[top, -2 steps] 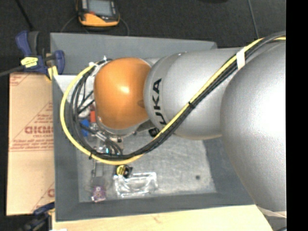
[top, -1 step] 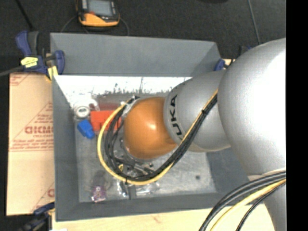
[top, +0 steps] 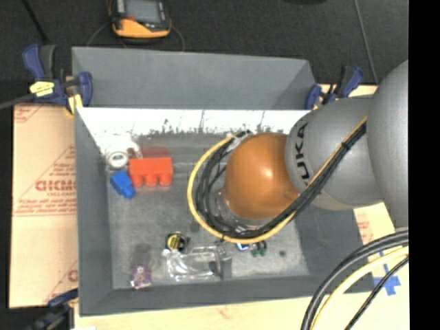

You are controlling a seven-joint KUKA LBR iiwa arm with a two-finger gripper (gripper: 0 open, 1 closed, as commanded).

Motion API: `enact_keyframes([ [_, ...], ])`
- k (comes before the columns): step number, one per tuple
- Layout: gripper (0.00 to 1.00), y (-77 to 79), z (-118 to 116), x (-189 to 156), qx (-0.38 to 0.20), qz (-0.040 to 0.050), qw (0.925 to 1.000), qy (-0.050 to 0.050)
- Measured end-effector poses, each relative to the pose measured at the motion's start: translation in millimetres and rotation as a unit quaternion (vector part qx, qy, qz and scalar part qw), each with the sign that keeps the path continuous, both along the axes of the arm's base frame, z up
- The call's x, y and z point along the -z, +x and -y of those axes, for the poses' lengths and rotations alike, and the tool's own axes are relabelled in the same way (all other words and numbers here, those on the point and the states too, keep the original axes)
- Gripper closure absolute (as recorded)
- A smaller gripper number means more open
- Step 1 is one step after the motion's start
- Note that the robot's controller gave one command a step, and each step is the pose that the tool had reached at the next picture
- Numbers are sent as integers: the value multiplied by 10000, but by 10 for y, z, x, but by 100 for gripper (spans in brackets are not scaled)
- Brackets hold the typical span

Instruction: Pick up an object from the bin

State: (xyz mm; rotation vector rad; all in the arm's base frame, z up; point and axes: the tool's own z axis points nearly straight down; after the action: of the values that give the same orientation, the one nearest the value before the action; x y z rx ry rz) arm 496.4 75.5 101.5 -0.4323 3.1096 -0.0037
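Orange wrist cover [top: 258,177], ringed by black and yellow cables, sits over most of the gripper [top: 237,235], so you have no way to judge how wide its grip stands or whether it holds anything. Just past the cover's lower edge lie a small blue bit [top: 243,247] and a green bit [top: 258,251], with a clear plastic piece [top: 196,261] slightly farther toward the view's left. Well apart on that side of the grey bin [top: 185,88] sit a red block [top: 151,172] and a purple trinket [top: 141,275].
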Motion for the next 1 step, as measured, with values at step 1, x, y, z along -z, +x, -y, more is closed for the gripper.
enact_keyframes([
  [1, 0, -257, -440, 12, -170, -17, 9999, 22],
])
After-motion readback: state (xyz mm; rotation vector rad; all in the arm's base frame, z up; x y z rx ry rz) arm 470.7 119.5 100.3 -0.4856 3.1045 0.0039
